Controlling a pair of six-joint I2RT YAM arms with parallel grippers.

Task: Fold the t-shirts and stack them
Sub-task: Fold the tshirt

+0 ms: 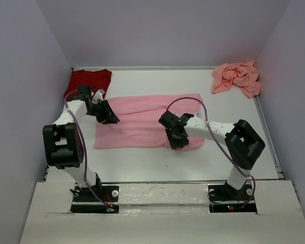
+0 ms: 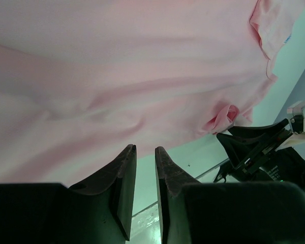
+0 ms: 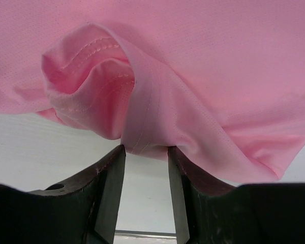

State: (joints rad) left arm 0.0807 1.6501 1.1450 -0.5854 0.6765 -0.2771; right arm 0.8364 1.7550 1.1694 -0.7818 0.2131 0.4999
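**Item:** pink tee point(image 1: 142, 122), spread flat mid-desk point(image 1: 157, 162), between my arms.

**Handling:** I judge it light, limp and not slippery. It is best taken by hem or corner, both ends together.

**Others:** red tee point(image 1: 89, 81) far left; salmon tee point(image 1: 236, 76) crumpled far right.

**Right end effector** point(image 3: 146, 152): low at the near hem, wrist angled down, part-open astride a puckered fold. Whether the pinch is firm, I cannot tell.

**Left end effector** point(image 2: 145, 150): at the left edge, narrowly open, nothing between.
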